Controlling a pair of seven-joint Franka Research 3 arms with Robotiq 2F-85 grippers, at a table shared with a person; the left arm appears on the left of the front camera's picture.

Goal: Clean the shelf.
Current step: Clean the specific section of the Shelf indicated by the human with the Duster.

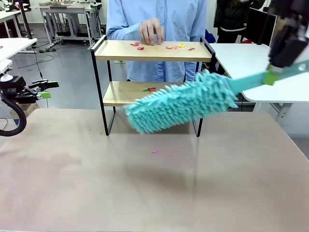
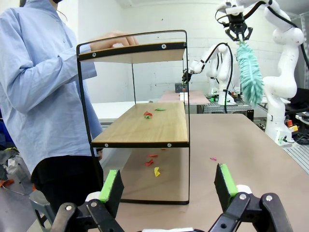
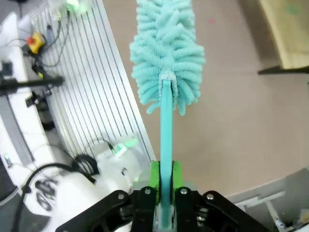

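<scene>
The shelf [image 1: 116,52] stands at the far side of the desk [image 1: 154,193], just in front of the person. The person's hand [image 1: 152,31] rests on its top board. Small coloured scraps [image 1: 137,45] lie on that board, a few more [image 1: 149,89] lie on the lower board, and some [image 2: 153,162] are on the desk beneath the rack.

The right tool [image 3: 165,178] is clenched on the handle of a teal duster [image 1: 181,107]. The fluffy head hangs above the desk on the robot's side of the shelf, apparently clear of both boards. The left tool [image 2: 169,186] is released with its jaws wide, and it waits beside the shelf's end.

The step in hand looks like bringing the duster to a board and sweeping it. The lower board seems the safer start, since the hand occupies the top one. The head should go in between the black posts, lie flat on the wood, and be drawn in one long stroke towards an open edge. Short dabs would likely scatter the scraps.

Pressure should stay light, because the rack looks slight and may slide or tip. The grip sits about midway along the handle, so a snag on the frame could twist the duster.
</scene>
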